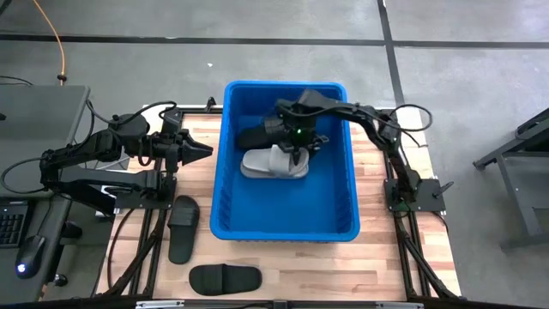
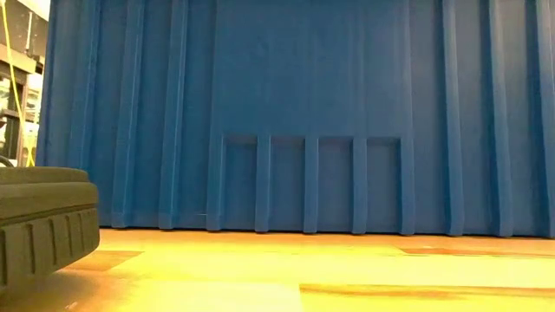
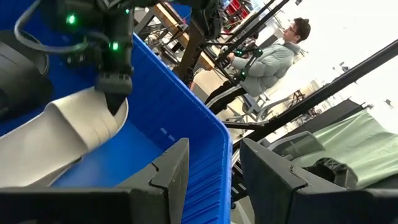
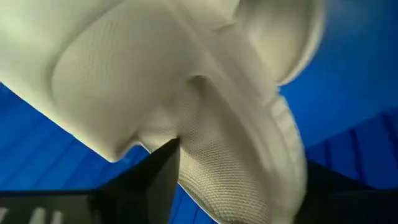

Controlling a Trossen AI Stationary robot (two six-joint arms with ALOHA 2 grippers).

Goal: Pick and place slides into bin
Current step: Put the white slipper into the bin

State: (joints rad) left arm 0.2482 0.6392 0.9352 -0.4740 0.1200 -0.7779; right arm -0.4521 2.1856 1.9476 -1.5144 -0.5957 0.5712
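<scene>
- High view: the blue bin [image 1: 286, 225] stands mid-desk [image 1: 377, 257]. The right pincer [image 1: 297, 157] reaches down into it, right at the strap of a light grey slide [image 1: 268, 163] lying on the bin floor, with a black slide [image 1: 255, 136] just beside it. The left pincer [image 1: 204, 151] waits beside the bin's left wall. Two more black slides lie on the desk, one [image 1: 183, 227] near the bin's left wall and one [image 1: 225, 278] in front.
- Low view: the bin's ribbed wall [image 2: 303, 113] fills the frame; a black sole [image 2: 43, 221] rests on the desk.
- Left wrist view: the left pincer [image 3: 214, 171] stands parted, holding nothing, above the bin rim. A person [image 3: 267, 59] stands behind.
- Right wrist view: the right pincer's fingers [image 4: 155, 180] straddle the grey slide's strap [image 4: 211, 130], one on either side.
</scene>
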